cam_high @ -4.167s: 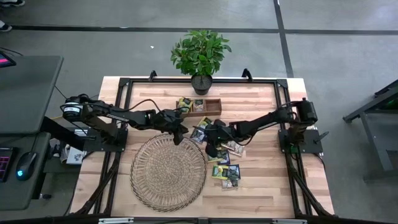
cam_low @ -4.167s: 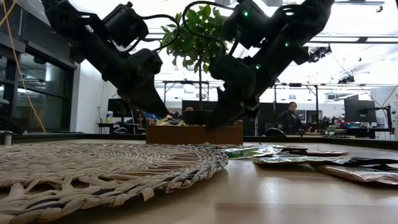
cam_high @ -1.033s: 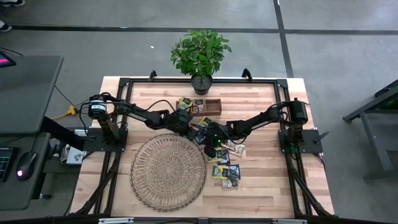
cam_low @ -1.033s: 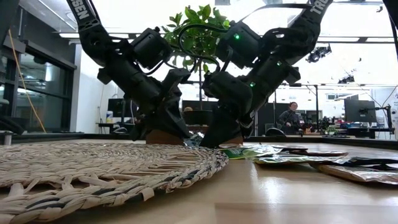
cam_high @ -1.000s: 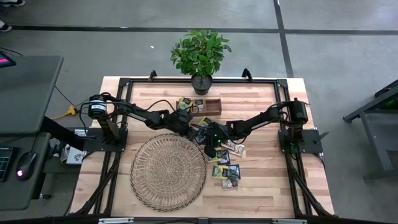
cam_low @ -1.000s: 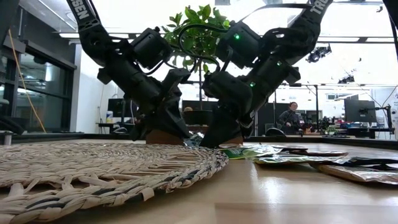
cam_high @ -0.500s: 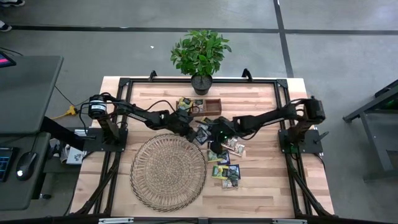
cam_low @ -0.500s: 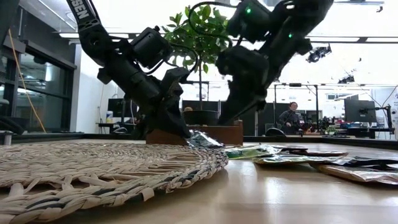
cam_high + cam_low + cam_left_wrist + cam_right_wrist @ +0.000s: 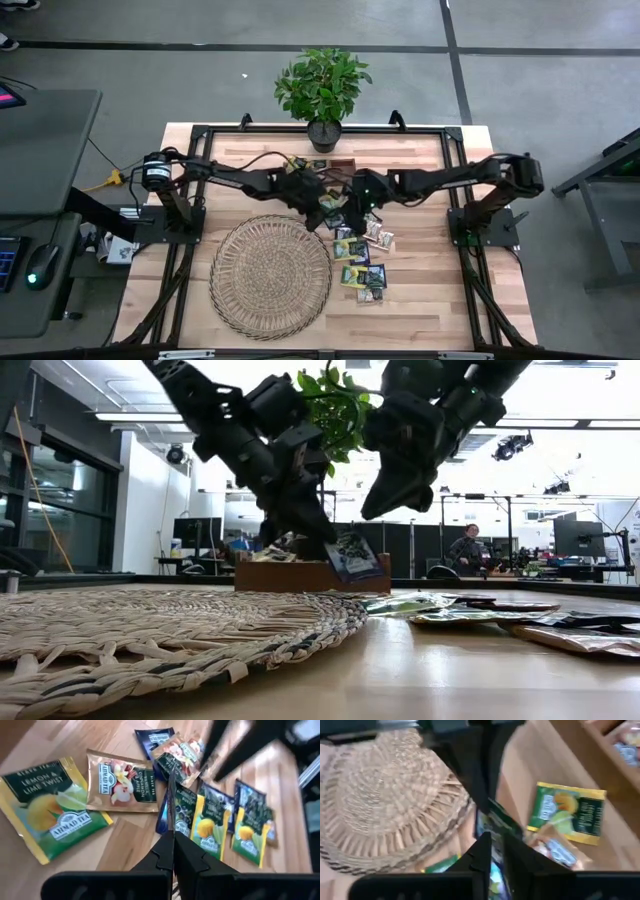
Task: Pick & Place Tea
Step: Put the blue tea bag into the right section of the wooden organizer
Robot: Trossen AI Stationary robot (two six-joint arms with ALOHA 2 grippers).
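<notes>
My left gripper [image 9: 325, 536] is shut on a dark navy tea sachet [image 9: 352, 557], held up over the table's middle, just beyond the round wicker mat [image 9: 270, 272]. My right gripper [image 9: 378, 508] hovers higher, close beside it toward the table's right, slightly open and empty. Several more tea sachets [image 9: 360, 262] lie flat on the wood right of the mat; a yellow-green one [image 9: 47, 815] and a pale one [image 9: 122, 782] show under my left gripper [image 9: 173, 837]. The wooden tray [image 9: 335, 168] stands behind them. My left gripper pinches the dark sachet by its upper edge [image 9: 337, 541] between its two fingers, which slant down from the table's left. In the wrist view the sachet shows edge-on as a thin line [image 9: 170, 795] running out from the fingertips. It hangs tilted below them, clear of the table.
A potted plant [image 9: 322, 88] stands at the far edge behind the tray. A dark metal frame [image 9: 200, 135] runs around the work area. The two arms nearly meet over the table's middle. A person [image 9: 468, 550] sits far back in the room.
My right gripper has risen from the sachet pile. My left gripper has closed on the dark sachet and rolled its wrist, so the sachet now hangs tilted. My right gripper has gone up and toward the far edge, away from the pile.
</notes>
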